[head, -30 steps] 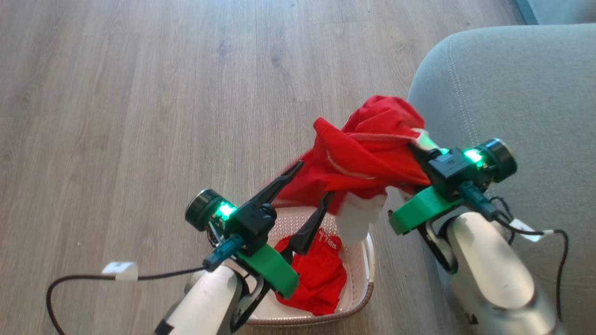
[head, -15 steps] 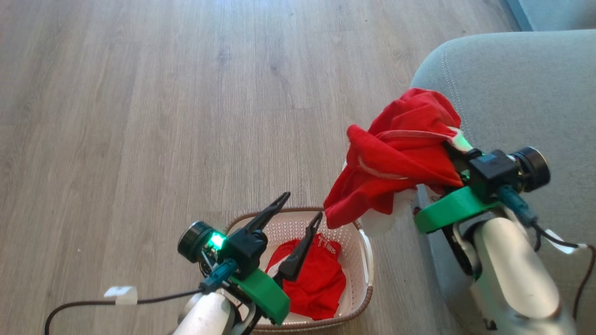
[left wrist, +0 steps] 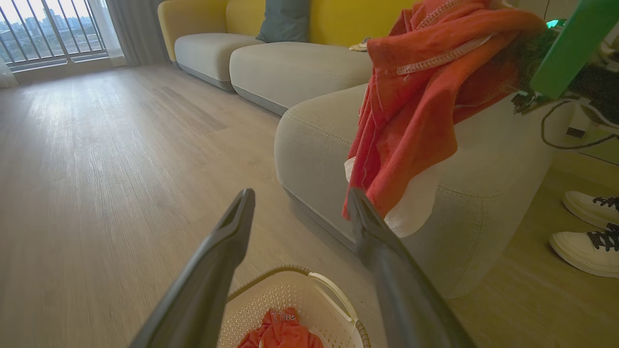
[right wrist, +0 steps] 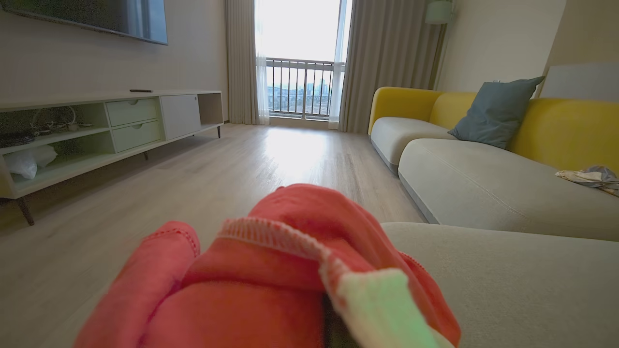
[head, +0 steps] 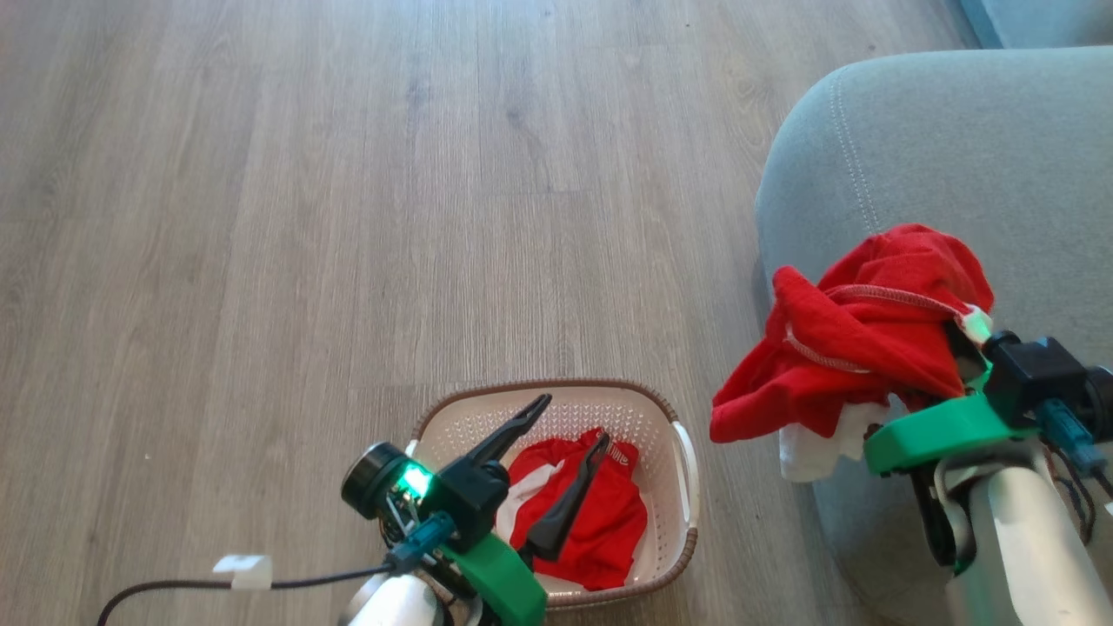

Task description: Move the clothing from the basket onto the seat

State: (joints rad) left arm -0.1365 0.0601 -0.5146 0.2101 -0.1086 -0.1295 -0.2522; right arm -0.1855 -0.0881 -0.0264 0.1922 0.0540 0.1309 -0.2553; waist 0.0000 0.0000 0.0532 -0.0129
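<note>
At the corner of the sofa (head: pixel 956 156), the red garment (head: pixel 856 356), clamped in the closed right fingers (head: pixel 960 344), has swung clear of the basket (head: pixel 539 387); the open left fingers (head: pixel 513 428) hover above the second garment (head: pixel 600 530) left inside.

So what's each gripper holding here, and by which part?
The right gripper is shut on a red garment, gripping bunched fabric by a white-trimmed edge; the rest hangs free. The left gripper is open and holds nothing, above the basket.
</note>
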